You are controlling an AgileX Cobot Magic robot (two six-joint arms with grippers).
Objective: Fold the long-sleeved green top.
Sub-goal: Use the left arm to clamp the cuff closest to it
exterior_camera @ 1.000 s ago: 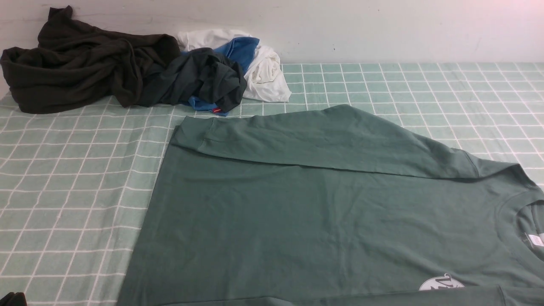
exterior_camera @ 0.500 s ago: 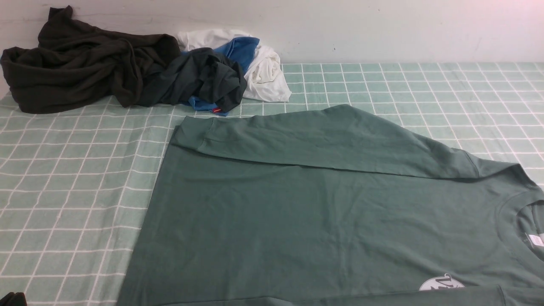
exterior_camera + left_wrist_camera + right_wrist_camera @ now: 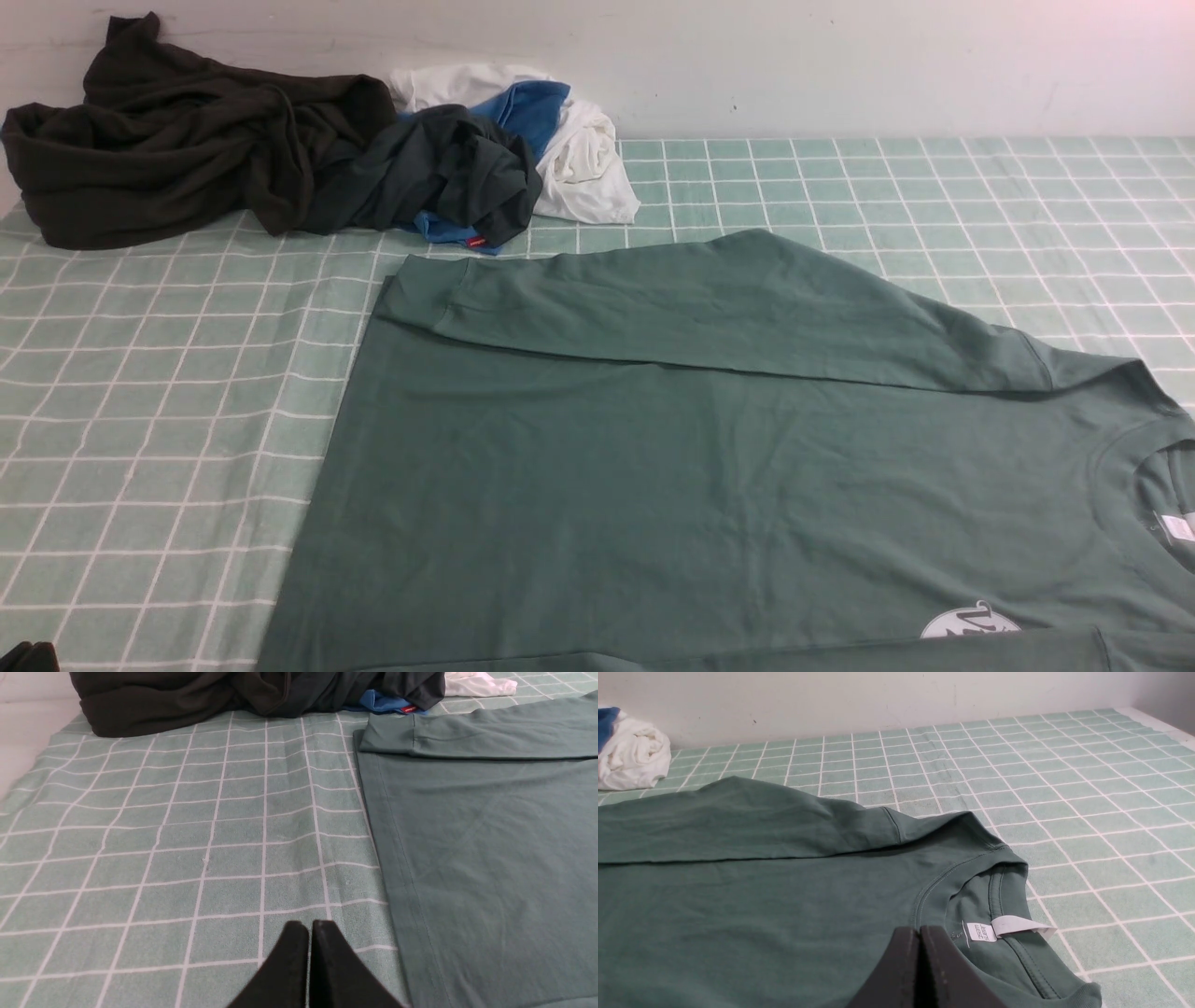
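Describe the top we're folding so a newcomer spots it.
On the green checked tablecloth, look in front of the crumpled clothes pile by the wall. The green long-sleeved top lies spread flat there, both sleeves folded across it. Unlike the pile's dark, blue and white pieces, it is sage green and smooth.

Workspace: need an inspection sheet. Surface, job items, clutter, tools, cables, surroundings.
Surface: checked green cloth, lying flat.
Job's things: green long-sleeved top spread flat, both sleeves folded across the body, neck tag showing.
Clutter: pile at far left: black-brown garment, dark green garment, blue garment, white garment.
Tools: left tool shut, empty, over bare cloth beside the top's hem; right tool shut, empty, by the collar.
Cables: nothing seen.
Surroundings: white wall behind.
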